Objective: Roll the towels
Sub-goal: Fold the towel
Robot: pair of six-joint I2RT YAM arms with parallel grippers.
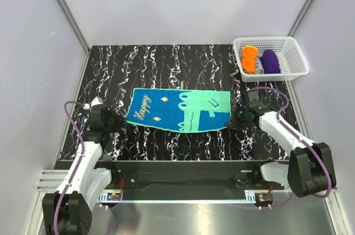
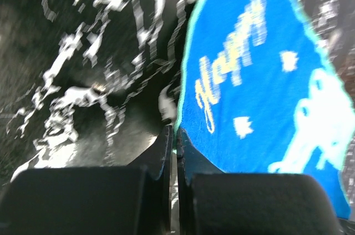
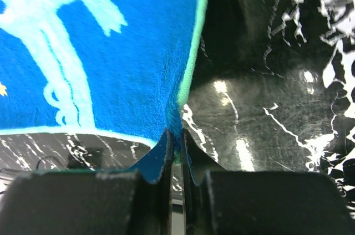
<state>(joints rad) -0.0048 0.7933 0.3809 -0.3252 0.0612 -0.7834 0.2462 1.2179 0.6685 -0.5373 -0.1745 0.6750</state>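
Observation:
The teal-green, blue and yellow towel (image 1: 177, 110) lies spread flat in the middle of the black marbled table. My left gripper (image 1: 119, 119) is shut on its near left corner; the left wrist view shows the towel (image 2: 260, 91) with its green edge pinched at my left gripper's tips (image 2: 176, 132). My right gripper (image 1: 233, 121) is shut on the near right corner; the right wrist view shows the towel (image 3: 111, 52) bunched between my right gripper's tips (image 3: 176, 135). The orange towel (image 1: 249, 59) sits rolled in the basket.
The white lattice basket (image 1: 270, 40) stands at the back right corner of the table and also holds a purple rolled cloth (image 1: 270, 61). Grey walls close in the left, back and right sides.

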